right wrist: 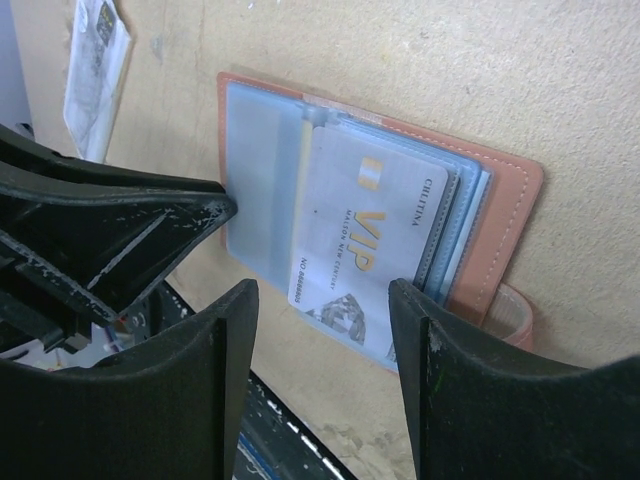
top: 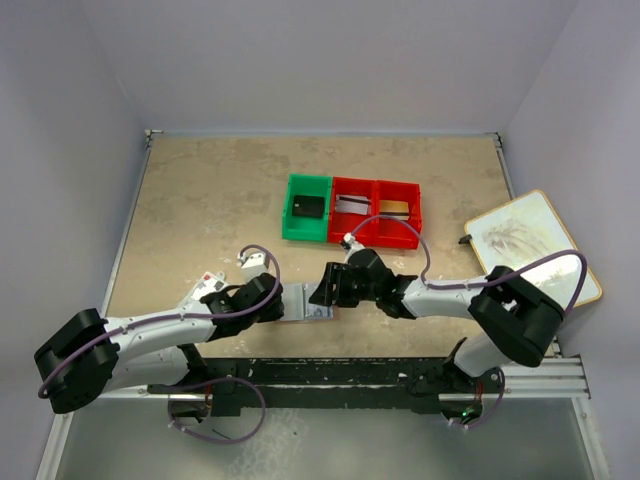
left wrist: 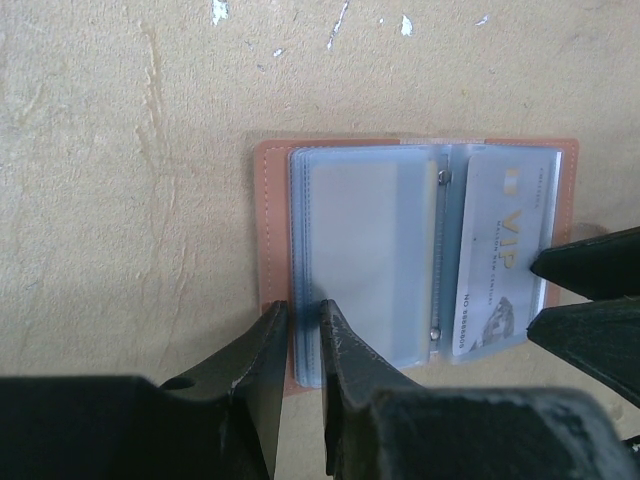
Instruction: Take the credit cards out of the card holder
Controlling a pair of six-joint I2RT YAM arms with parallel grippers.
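The table (top: 200,200) is a beige, mottled, stone-like slab with a pale rail along its edges. Three bins stand in a touching row at mid-back: a green bin (top: 307,207) on the left, then a red bin (top: 352,210) and a second red bin (top: 397,212). Nearer the front, about mid-width, the card holder (top: 318,302) (left wrist: 272,220) (right wrist: 500,200) lies open and flat, brown cover down and clear sleeves facing up. A white packet (top: 208,285) (right wrist: 100,40) with a red mark lies to its left, apart from it. A pale board (top: 530,240) with a wooden rim sits askew at the right edge.
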